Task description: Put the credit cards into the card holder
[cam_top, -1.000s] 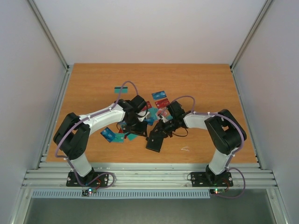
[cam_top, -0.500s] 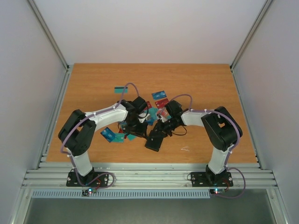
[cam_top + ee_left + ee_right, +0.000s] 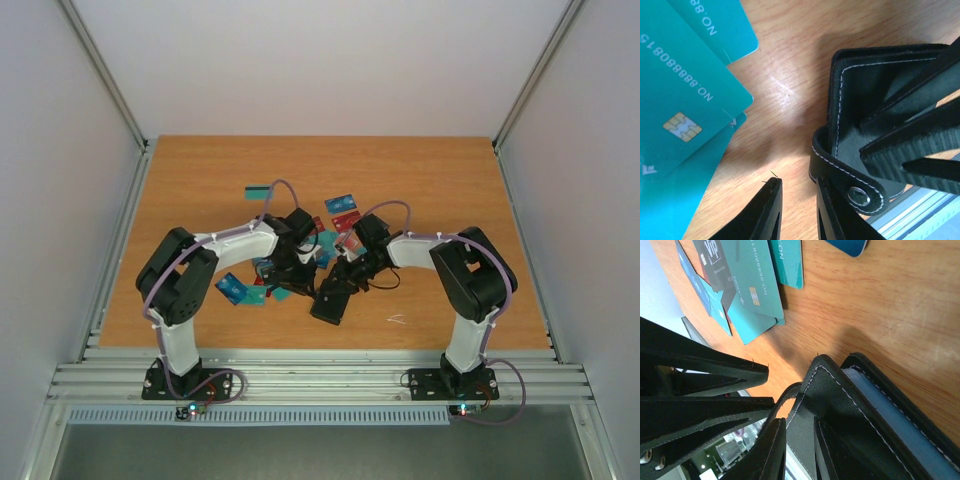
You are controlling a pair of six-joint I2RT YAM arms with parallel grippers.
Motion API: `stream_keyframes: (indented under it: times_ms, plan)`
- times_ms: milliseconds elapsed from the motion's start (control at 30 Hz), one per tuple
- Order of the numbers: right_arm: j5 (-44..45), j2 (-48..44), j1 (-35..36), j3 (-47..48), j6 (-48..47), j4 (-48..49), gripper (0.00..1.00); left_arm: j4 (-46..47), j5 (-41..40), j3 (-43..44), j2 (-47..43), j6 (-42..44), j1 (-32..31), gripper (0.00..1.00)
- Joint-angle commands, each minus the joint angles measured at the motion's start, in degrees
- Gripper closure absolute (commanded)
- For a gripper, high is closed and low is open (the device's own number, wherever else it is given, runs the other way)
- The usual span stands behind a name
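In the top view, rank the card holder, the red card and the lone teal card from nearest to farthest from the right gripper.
1. The card holder: right at the right gripper, on its near side.
2. The red card: a little farther back, beside the wrist.
3. The lone teal card: farthest, off to the back left.

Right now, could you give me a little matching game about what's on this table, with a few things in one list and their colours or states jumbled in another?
Things:
1. card holder
2. chip card
3. table
4. right gripper

Descriptions:
A. teal
B. part open over the card holder
C. orange-brown wood
D. black with pale stitching

Pairs: 1-D, 2-A, 3-C, 4-B
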Motion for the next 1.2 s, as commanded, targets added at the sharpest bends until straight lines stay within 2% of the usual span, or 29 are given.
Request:
stream_keyframes:
  times_ms: [0,500,900,1167]
  plan:
    - [1.64,1.45,-0.50,1.31,-2.13,-2.24,0.81,1.36,1.59,3.21,2.28,1.94,0.37,0.79]
    - [0.34,1.77,-2.44,2.12,-1.34,-2.28,0.83,-0.13,6.77,6.27,6.22,6.75,-0.01,0.79]
    - [-2.18,1.80,-2.78,4.34,-1.47,-3.15,0.83,2.43,5.96,6.07,8.58,0.42,-1.33,0.82]
    - [0.83,-3.90,-2.79,4.60,-6.31,-12.33,0.81,2.61,4.59,5.90,9.59,-1.25,-1.29,0.83]
